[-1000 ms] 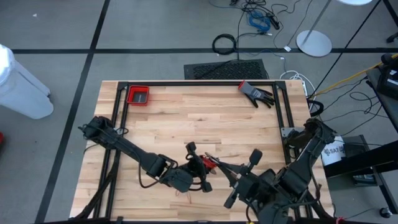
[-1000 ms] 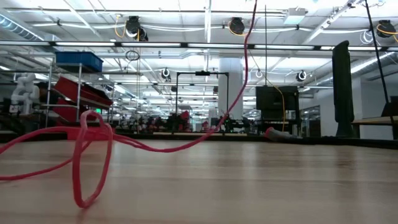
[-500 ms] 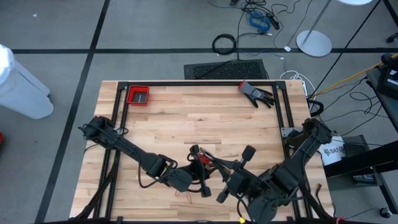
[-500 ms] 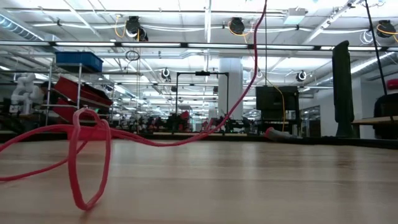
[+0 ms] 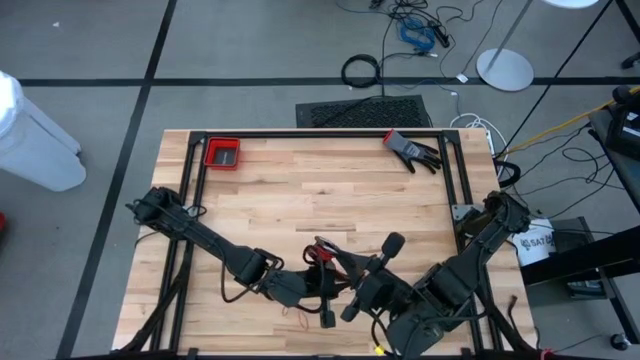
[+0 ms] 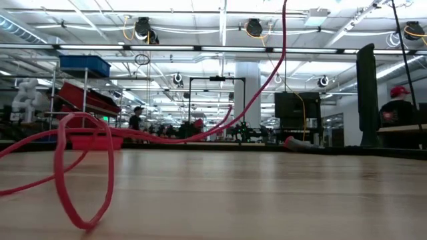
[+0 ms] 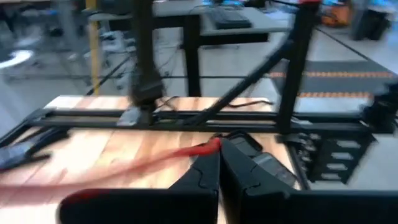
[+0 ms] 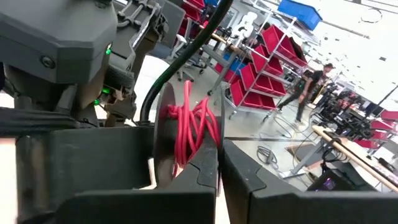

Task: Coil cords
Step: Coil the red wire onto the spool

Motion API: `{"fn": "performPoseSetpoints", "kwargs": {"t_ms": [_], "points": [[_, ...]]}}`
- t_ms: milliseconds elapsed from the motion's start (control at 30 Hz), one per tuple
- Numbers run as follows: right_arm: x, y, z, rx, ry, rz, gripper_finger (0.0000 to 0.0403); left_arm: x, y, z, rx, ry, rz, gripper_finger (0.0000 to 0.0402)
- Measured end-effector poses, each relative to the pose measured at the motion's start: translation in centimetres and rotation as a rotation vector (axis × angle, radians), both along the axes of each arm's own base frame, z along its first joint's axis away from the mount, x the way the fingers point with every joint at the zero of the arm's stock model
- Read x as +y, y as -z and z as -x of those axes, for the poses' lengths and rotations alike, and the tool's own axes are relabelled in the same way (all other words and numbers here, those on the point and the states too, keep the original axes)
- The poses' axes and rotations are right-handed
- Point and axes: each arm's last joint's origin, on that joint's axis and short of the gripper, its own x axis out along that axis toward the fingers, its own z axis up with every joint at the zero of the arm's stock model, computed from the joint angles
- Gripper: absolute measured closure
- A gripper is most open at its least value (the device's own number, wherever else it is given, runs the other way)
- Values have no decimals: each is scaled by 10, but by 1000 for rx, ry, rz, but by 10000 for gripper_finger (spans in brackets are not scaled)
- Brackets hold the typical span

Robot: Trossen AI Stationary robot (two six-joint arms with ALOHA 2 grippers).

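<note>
Cord (image 5: 327,250) sits half-wound near 6 o'clock above the desk (image 5: 300,190), pinched by your closed left pincer (image 7: 219,163) and right pincer (image 8: 219,169), so watch the slack loop (image 6: 83,173): it could snag or spill off the disc (image 8: 163,134).

Thin red cord (image 6: 83,170), looped on table
</note>
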Motion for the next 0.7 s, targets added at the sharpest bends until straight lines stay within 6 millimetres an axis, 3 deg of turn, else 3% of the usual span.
{"fn": "performPoseSetpoints", "kwargs": {"t_ms": [233,700], "points": [[1,2,-2,24,-19,15,403,-10,-3,3,-20,147,-18,402],[1,5,1,74,-22,72,403,-23,-12,8,-43,255,14,402]]}}
